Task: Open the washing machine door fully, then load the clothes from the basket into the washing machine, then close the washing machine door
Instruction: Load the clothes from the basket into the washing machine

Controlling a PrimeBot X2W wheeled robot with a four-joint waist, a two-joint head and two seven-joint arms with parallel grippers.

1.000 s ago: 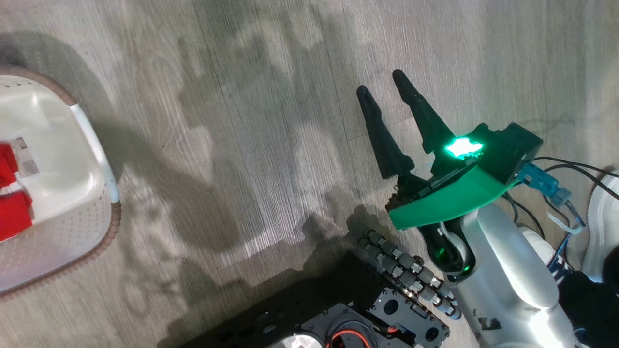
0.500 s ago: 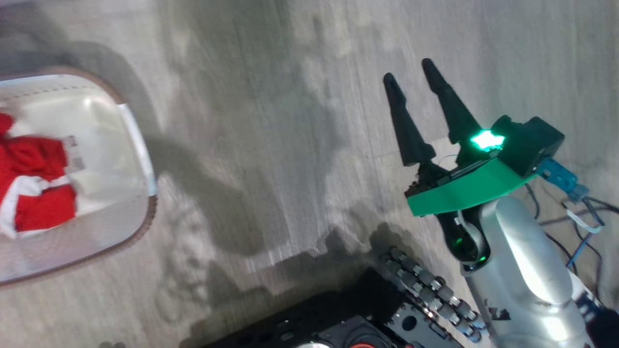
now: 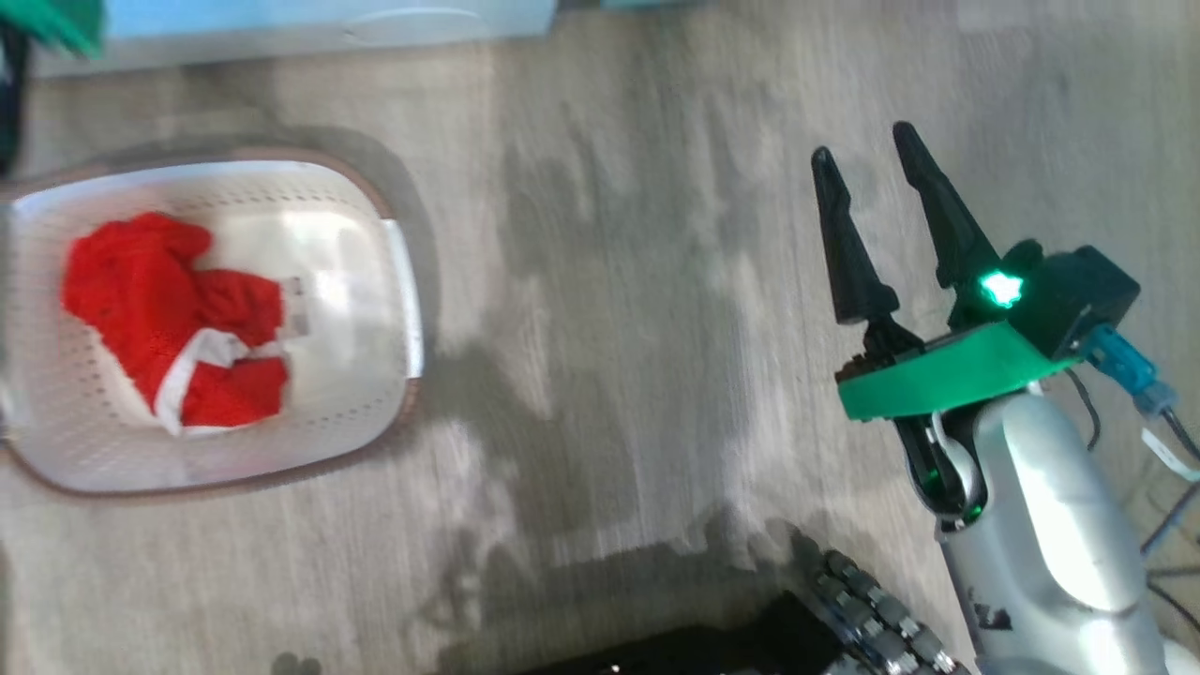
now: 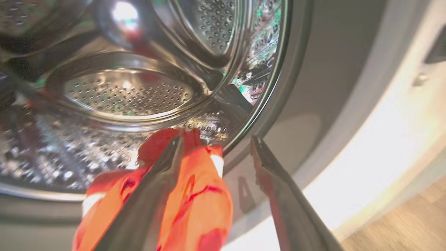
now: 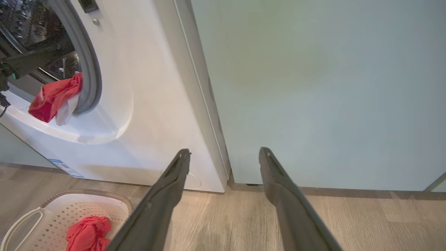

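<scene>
At the drum lip [image 4: 280, 69], clothes [image 4: 198, 205] beneath spread left pincer [image 4: 216, 138]; right pincer [image 3: 863, 142] spread

**Head view:** motion blur smears the whole frame. Soft grey shadows cross the floor [image 3: 609, 281] at centre and bottom. Glare bleaches the basket [image 3: 398, 291] and the forearm [image 3: 1059, 525], lower right.

**Left wrist view:** specular highlight on the drum [image 4: 129, 90], upper left. Overexposed band at right. The clothes [image 4: 198, 209] are defocused at the bottom.

**Right wrist view:** even, diffuse light, sharp.
</scene>
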